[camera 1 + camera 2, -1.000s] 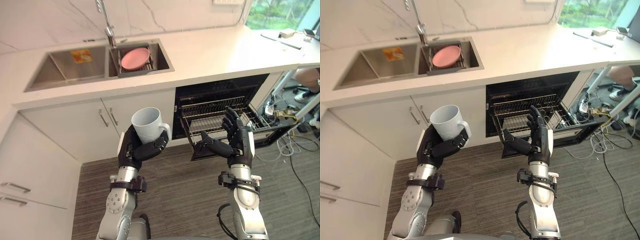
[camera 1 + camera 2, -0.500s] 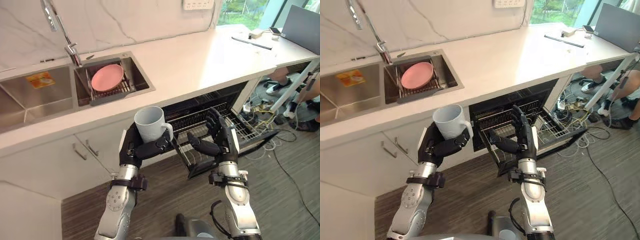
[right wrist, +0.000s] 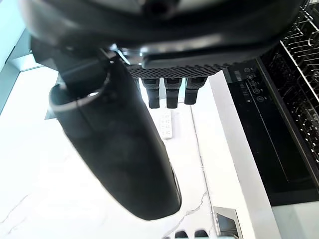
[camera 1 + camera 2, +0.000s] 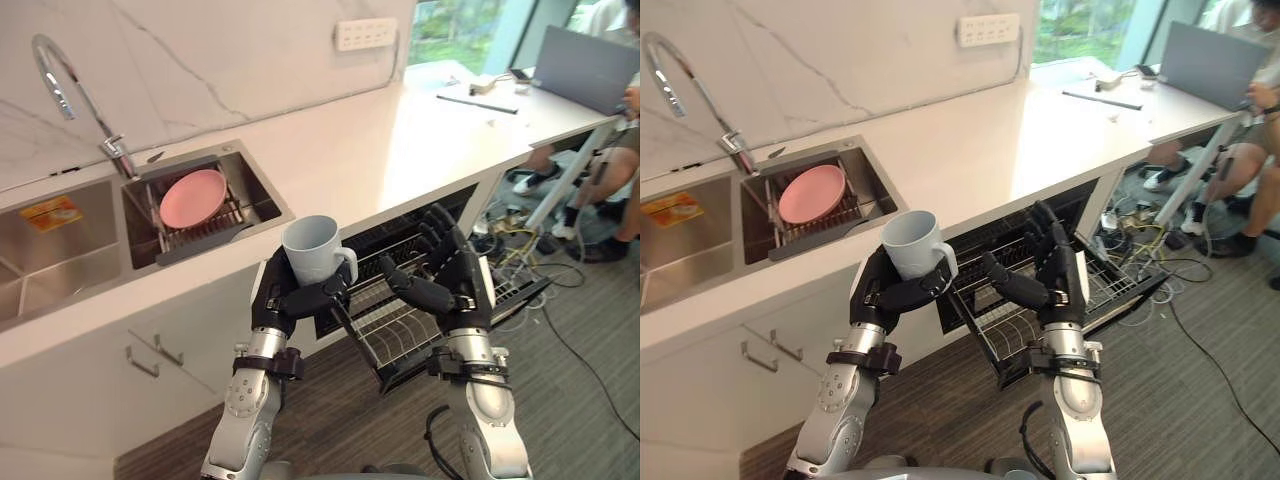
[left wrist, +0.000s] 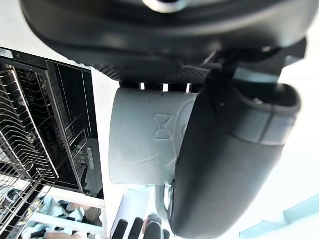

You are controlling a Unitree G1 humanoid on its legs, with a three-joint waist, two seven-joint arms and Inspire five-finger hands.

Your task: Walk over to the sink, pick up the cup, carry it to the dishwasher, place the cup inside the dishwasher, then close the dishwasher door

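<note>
A pale blue-white cup (image 4: 314, 249) stands upright in my left hand (image 4: 283, 297), whose fingers and thumb curl round its base; the cup's side (image 5: 142, 142) shows in the middle of the left wrist view. My right hand (image 4: 447, 281) hangs beside it, fingers straight and empty, in front of the open dishwasher (image 4: 400, 232). The dishwasher's wire rack (image 4: 400, 338) is pulled out under the white counter, and its door (image 4: 520, 292) hangs down to the right. The steel sink (image 4: 75, 240) lies at the left of the counter.
A pink plate (image 4: 192, 197) rests on a rack in the sink's right basin, with a tall faucet (image 4: 70, 95) behind. A person's legs (image 4: 615, 175) sit at a desk with a laptop (image 4: 583, 67) on the right. Cables litter the floor (image 4: 530, 255) by the door.
The camera has swung right and nearer the dishwasher, so the whole scene has shifted left. Both hands keep their pose, the cup still in the left one.
</note>
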